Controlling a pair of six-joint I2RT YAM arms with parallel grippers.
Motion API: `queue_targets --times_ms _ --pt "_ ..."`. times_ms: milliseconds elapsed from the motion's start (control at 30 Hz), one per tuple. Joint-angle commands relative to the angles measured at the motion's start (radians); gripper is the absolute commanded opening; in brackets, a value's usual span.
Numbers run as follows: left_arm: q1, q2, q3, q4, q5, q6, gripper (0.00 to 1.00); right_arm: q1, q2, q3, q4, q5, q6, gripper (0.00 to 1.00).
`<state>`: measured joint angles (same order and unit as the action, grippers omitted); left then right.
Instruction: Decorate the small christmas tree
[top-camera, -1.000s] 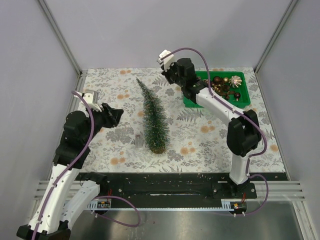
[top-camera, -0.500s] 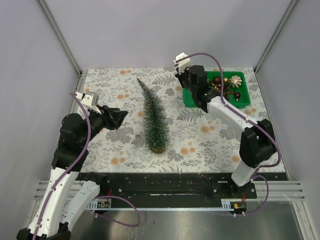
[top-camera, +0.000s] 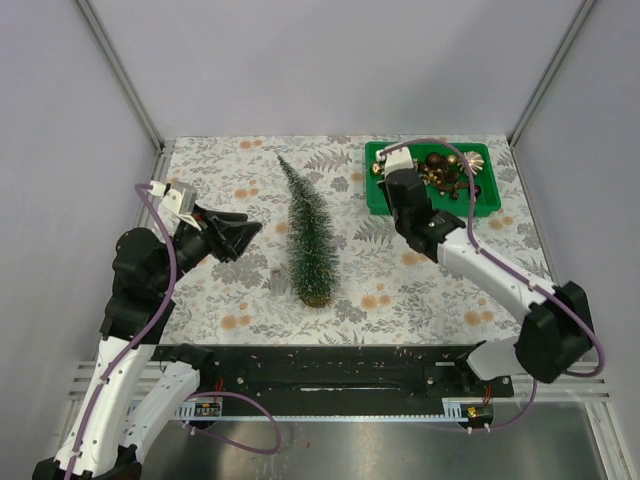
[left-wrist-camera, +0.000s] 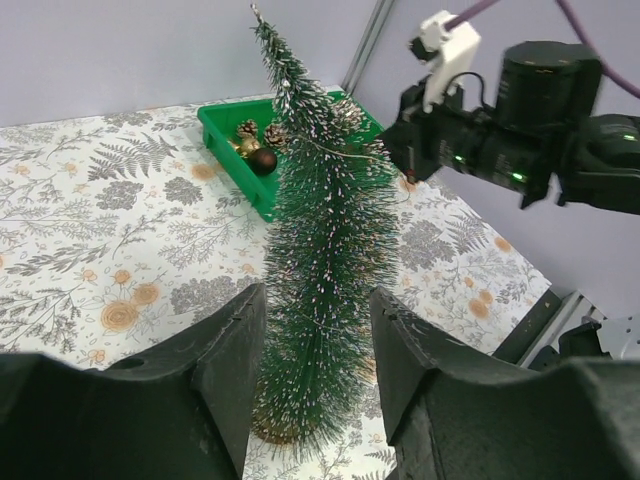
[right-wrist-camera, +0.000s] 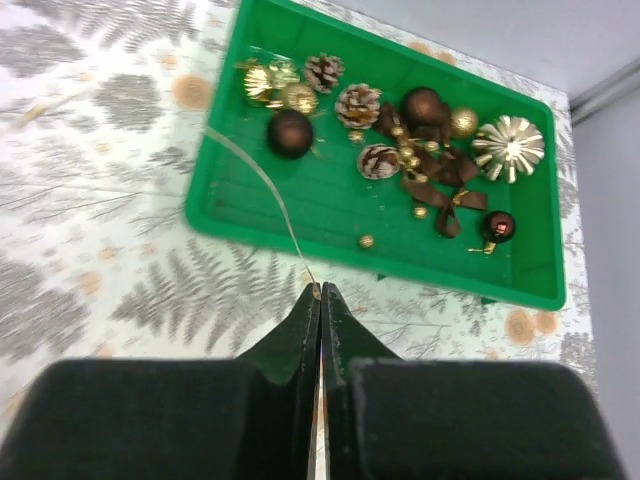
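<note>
One slim, frosty-tipped dark green small christmas tree (top-camera: 308, 240) is stood upright mid-surface (top-camera: 420, 280). It is faced, untouched, by the parted left gripper (top-camera: 250, 236) near its left side. On its other side, by the green tray (right-wrist-camera: 330, 205), the right gripper (right-wrist-camera: 320, 292) is pinched on a gold thread (right-wrist-camera: 281, 203).

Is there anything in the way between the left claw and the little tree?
Nothing visible. The left claw is open and faces the tree, with only bare patterned table between them. The green tray sits beyond the tree, on its far side.
</note>
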<state>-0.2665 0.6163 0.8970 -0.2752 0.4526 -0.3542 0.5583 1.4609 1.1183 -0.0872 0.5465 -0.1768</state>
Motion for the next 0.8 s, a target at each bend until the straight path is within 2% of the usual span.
queue_targets --times_ms 0,167,300,400,533,633,767 --pt "0.003 -0.013 0.011 0.073 0.038 -0.017 0.49 0.159 -0.180 -0.032 -0.201 0.086 0.160 0.00" --pt "0.003 -0.012 0.025 0.019 0.052 0.000 0.49 0.296 -0.299 -0.083 -0.394 -0.063 0.374 0.00" --pt "0.003 -0.018 0.017 -0.005 0.064 0.037 0.48 0.394 -0.385 -0.127 -0.526 -0.069 0.494 0.00" --pt "0.003 -0.026 -0.001 -0.005 0.080 0.053 0.49 0.455 -0.442 -0.159 -0.572 -0.129 0.583 0.00" --pt "-0.005 -0.035 -0.038 -0.005 0.101 0.087 0.47 0.551 -0.444 -0.179 -0.524 -0.238 0.695 0.00" --pt "-0.005 -0.046 -0.052 -0.009 0.138 0.113 0.46 0.594 -0.421 -0.189 -0.387 -0.377 0.750 0.00" --pt "-0.008 -0.049 -0.040 -0.045 0.199 0.171 0.43 0.618 -0.347 -0.181 -0.217 -0.459 0.755 0.00"
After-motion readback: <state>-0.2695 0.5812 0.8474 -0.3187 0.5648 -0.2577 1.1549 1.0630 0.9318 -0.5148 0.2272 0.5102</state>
